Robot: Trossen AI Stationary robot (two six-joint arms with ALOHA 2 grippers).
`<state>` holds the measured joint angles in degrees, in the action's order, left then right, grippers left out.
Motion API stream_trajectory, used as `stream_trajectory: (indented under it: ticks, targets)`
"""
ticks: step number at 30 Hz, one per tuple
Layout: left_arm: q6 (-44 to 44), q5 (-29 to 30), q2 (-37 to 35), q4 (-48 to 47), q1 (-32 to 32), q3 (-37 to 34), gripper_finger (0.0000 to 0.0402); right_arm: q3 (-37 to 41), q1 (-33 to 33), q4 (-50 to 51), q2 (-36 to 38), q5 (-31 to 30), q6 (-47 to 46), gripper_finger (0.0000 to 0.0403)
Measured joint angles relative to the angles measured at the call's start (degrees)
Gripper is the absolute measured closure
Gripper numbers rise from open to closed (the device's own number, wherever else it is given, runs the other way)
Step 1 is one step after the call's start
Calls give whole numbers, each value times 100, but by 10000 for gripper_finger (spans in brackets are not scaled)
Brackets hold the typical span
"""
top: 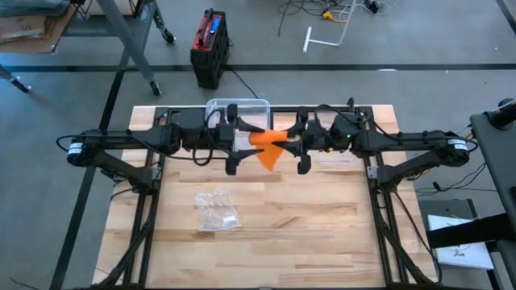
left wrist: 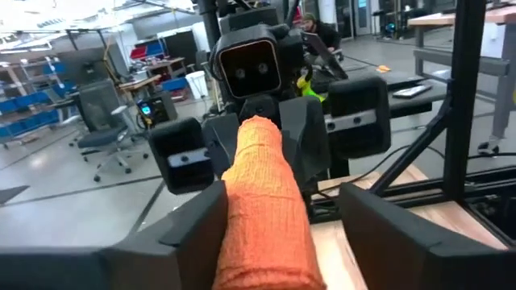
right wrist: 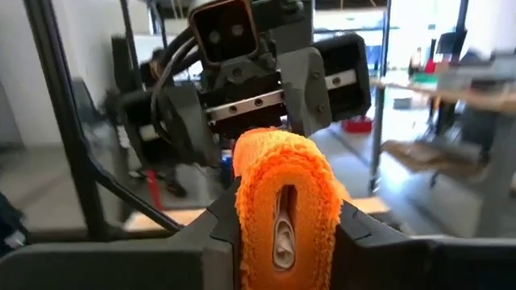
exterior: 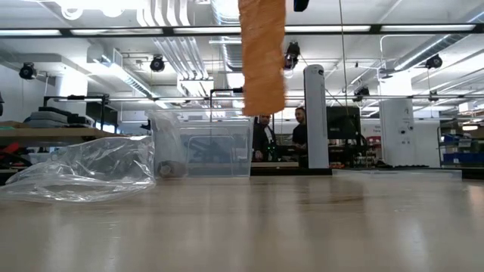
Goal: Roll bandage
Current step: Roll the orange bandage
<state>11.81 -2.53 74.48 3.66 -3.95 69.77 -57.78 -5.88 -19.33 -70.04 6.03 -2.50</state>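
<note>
Two dark arms meet above the far half of the pale wooden table [top: 306,217], held clear of its surface. The orange woven bandage [top: 268,147] hangs between them, with a loose tail dropping toward the table; in the low view that tail [exterior: 262,53] enters from the top edge and ends well above the tabletop.

The right gripper [right wrist: 278,213] is clamped on the rolled end of the bandage [right wrist: 282,201]: its two dark fingers [right wrist: 222,221] press against both sides of the roll, and the layered end faces the camera. The left gripper [left wrist: 282,213] has its fingers [left wrist: 193,221] spread on either side of the bandage [left wrist: 266,209], with a visible gap between the right finger and the fabric; the strip runs between them to the right gripper beyond. The left jaws are therefore wide and not gripping.

Surrounding items:
- A crumpled clear plastic bag [top: 216,211] lies on the table, nearer and to the left of the grippers, well apart from the bandage. In the low view it [exterior: 87,170] sits at the left.
- A clear rectangular plastic bin [top: 238,109] stands at the far edge of the table, partly covered by the left arm in the high view.
- A black and red box [top: 210,47] stands on the floor beyond the table.
- Two people [exterior: 281,136] stand in the room behind the table.

Nothing lies on the table directly beneath the hanging tail.
</note>
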Motion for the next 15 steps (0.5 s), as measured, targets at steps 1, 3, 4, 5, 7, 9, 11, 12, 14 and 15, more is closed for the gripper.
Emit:
stream_trajectory:
  ticks: [1,3,4,5,7,9,11,12,14,15]
  targets:
    - [26,-3,0,-12,0,1,167,0,-1,0,0,7,198,315]
    - [166,-10,14,-25,0,1,152,0,-1,21,0,18,511,313]
    - [227,-8,22,-30,0,1,147,0,-1,24,0,18,617,312]
    - [291,-8,31,-36,0,1,143,0,-1,23,0,32,701,312]
    - [419,-8,53,-47,2,1,139,0,-5,16,0,251,842,314]
    - [475,90,72,-149,-2,-5,139,-6,0,-83,4,537,931,315]
    - [570,190,87,-194,-15,-10,143,-13,2,-91,23,736,942,315]
    - [601,221,86,-201,-17,-10,147,-15,-1,-90,23,816,940,314]
    - [612,226,78,-160,-20,-10,155,-15,-5,-82,20,840,935,313]
    - [612,221,74,-139,-22,-10,159,-15,-3,-79,20,836,937,313]
